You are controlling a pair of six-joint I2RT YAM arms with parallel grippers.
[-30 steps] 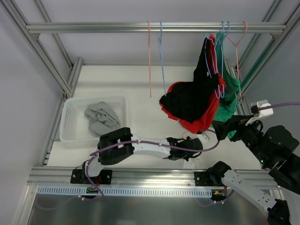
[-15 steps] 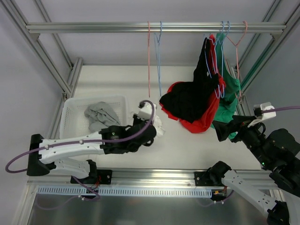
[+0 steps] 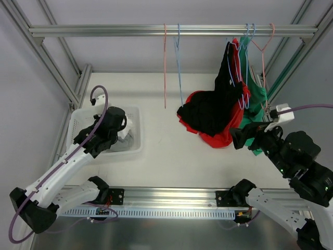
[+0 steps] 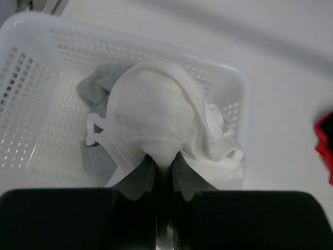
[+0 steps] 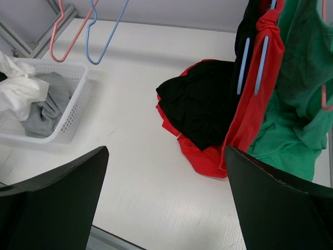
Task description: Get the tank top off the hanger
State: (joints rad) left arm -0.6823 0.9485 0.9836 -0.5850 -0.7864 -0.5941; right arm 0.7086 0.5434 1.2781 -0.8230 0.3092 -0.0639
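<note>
From above, you have the left gripper (image 3: pixel 120 131) over the white basket (image 3: pixel 78 121) at the table's left side, with the white tank top (image 3: pixel 128 125) bunched at its tip and a grey garment (image 3: pixel 124 144) beneath. On the rail (image 3: pixel 104 30), 1 pink hanger (image 3: pixel 165 67) and 1 blue hanger (image 3: pixel 179 62) hang bare; farther right, a black garment (image 3: pixel 210 109), a red garment (image 3: pixel 222 136) and a green garment (image 3: pixel 256 119) droop from other hangers. Your right gripper (image 3: pixel 243 136) sits just beside the red and green cloth. In the left wrist view, the 2 fingers (image 4: pixel 141 177) stand narrow, pinching a fold of the white tank top (image 4: pixel 156 112), which drapes over the grey garment (image 4: pixel 96 86) inside the basket (image 4: pixel 235 70). In the right wrist view, the jaws are spread wide with only bare table (image 5: pixel 145 172) between them; ahead lie the black garment (image 5: pixel 203 104), the red garment (image 5: pixel 255 88) and the green garment (image 5: pixel 302 78), and the white tank top (image 5: pixel 18 91) shows in the basket (image 5: pixel 73 122) at far left.
</note>
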